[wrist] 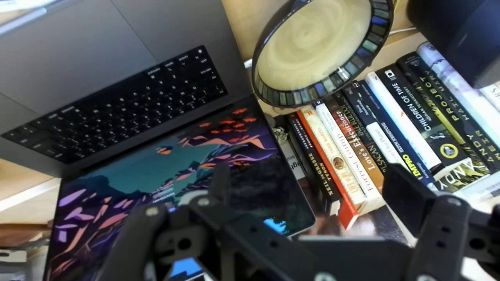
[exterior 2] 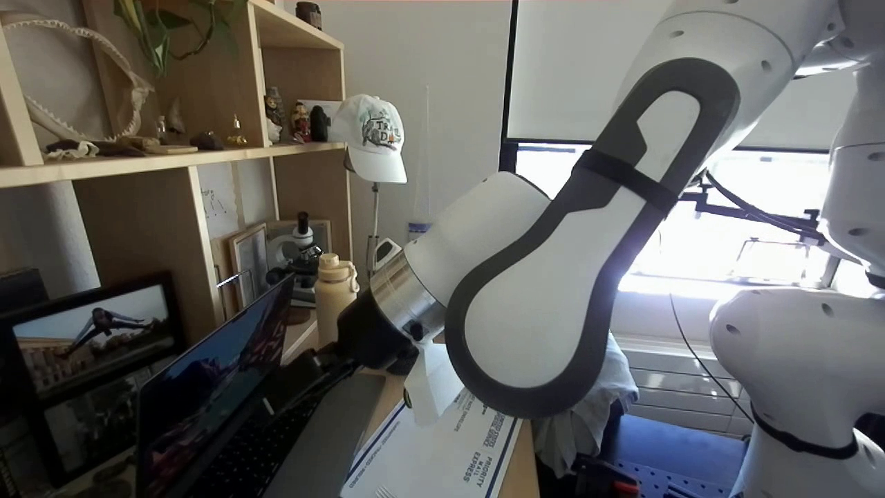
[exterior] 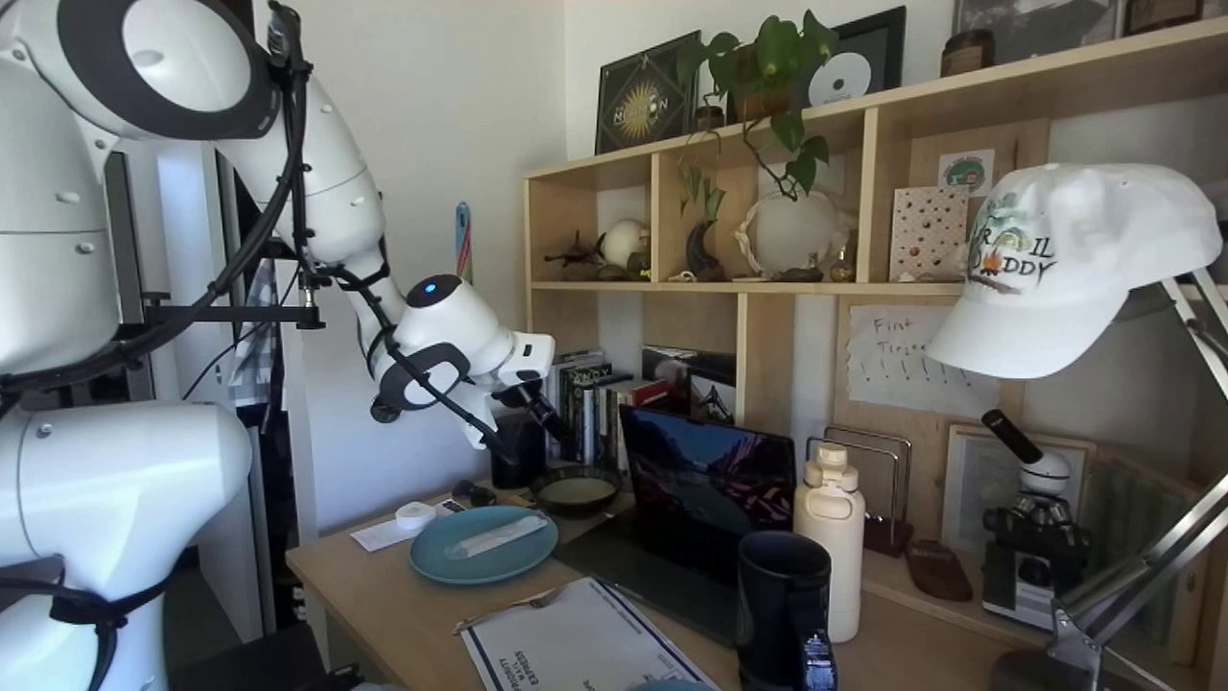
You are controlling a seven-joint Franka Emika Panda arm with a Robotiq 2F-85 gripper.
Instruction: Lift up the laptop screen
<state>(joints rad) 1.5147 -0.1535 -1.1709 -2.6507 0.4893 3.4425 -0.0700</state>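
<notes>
The laptop screen [exterior: 710, 470] stands raised and leans back from its dark base [exterior: 662, 566], with its lit display showing a colourful picture. It also shows in an exterior view [exterior 2: 214, 380] and in the wrist view [wrist: 133, 168]. My gripper [wrist: 312, 191] is open, its two fingers wide apart with nothing held between them. In the wrist view one finger overlaps the display and the other overlaps the books; the screen's top corner shows between them. In an exterior view the gripper [exterior: 556, 422] is above the desk, left of the screen. I cannot tell whether it touches the screen.
Books [wrist: 343, 156] and a bowl [wrist: 312, 43] are beside the laptop. A teal plate [exterior: 475, 568], a mailing envelope [exterior: 585, 643], a black cup [exterior: 782, 614] and a cream bottle [exterior: 830, 537] are near it. Wooden shelves [exterior: 696, 286] and a framed picture [exterior 2: 90, 387] are behind.
</notes>
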